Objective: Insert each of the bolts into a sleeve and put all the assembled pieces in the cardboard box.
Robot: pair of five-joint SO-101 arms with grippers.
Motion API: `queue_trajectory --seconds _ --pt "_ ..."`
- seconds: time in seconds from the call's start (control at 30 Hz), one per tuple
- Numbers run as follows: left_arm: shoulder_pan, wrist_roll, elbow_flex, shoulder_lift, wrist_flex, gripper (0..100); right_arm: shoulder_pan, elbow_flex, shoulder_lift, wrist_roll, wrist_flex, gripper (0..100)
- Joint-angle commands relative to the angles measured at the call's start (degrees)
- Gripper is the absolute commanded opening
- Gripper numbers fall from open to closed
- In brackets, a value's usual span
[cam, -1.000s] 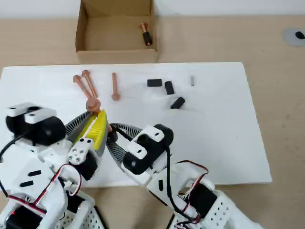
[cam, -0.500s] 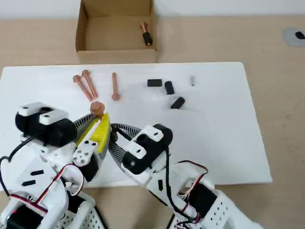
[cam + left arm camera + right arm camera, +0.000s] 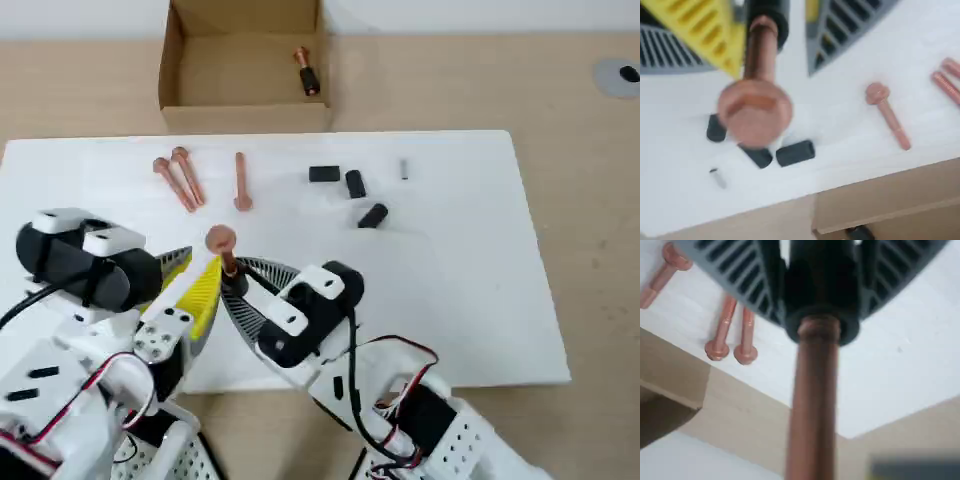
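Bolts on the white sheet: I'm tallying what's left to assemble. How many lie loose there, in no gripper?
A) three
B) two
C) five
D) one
A: three bolts lie loose on the sheet, two close together and one apart; a fourth bolt stands in the sleeve that the right gripper holds.

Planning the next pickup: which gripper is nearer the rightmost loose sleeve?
Right. The right gripper sits left of the sleeve, toward the arms; the left gripper is farther left, beyond it.
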Motion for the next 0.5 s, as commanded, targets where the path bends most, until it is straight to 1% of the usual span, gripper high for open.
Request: queue_trajectory --seconds 0.0,0.23,0.3,0.4,0.47 --pt "0.3 -1.6 -12.0 6.5 4.7 12 1.6 -1.8 -0.8 0.6 -1.3 0.9" --pt "-0.1 -1.8 -36.7 21.8 15.3 12 9.5 -2.6 2.2 0.7 -1.3 0.9" --pt "-1.1 0.0 -43.1 26.8 16.7 12 11.6 -6.0 5.8 0.8 -1.4 0.9" --pt "-9.1 2.2 -47.8 34.7 16.5 12 15.4 -15.1 15.1 0.8 -1.4 0.9" --pt "-15.2 2.4 -46.9 40.2 16.5 12 18.6 -22.0 24.0 0.8 -1.3 0.9"
